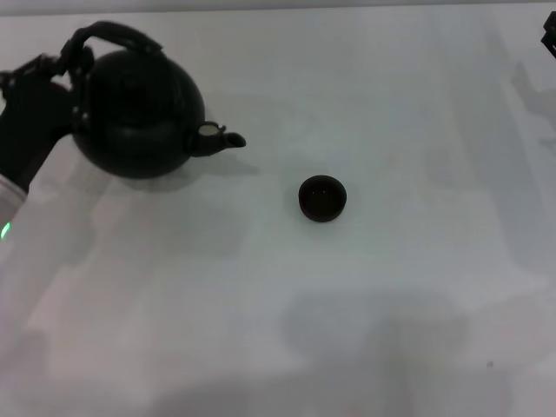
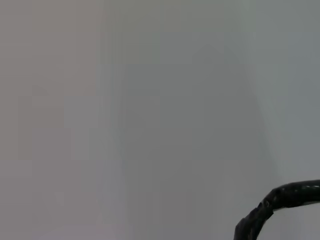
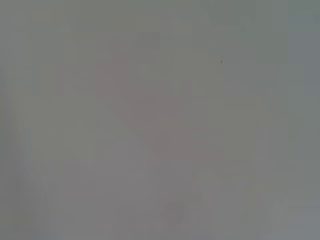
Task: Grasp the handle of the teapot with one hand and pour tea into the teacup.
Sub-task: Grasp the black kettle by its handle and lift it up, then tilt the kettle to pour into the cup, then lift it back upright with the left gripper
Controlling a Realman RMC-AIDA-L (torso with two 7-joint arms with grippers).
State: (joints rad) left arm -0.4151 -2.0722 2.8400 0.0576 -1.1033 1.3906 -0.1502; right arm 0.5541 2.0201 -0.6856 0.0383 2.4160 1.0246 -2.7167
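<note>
The large matte black teapot (image 1: 139, 117) is at the far left of the white table, its short spout (image 1: 228, 139) pointing right toward the teacup. My left gripper (image 1: 71, 62) comes in from the left edge and is shut on the left end of the arched handle (image 1: 117, 35). A piece of the rough wrapped handle (image 2: 280, 200) shows in the left wrist view. The tiny black teacup (image 1: 322, 198) stands upright near the table's middle, well apart from the spout. My right gripper (image 1: 549, 39) is parked at the far right edge, barely in view.
The white table (image 1: 287, 330) carries soft shadows of the arms near the front. The right wrist view shows only bare table surface (image 3: 160, 120).
</note>
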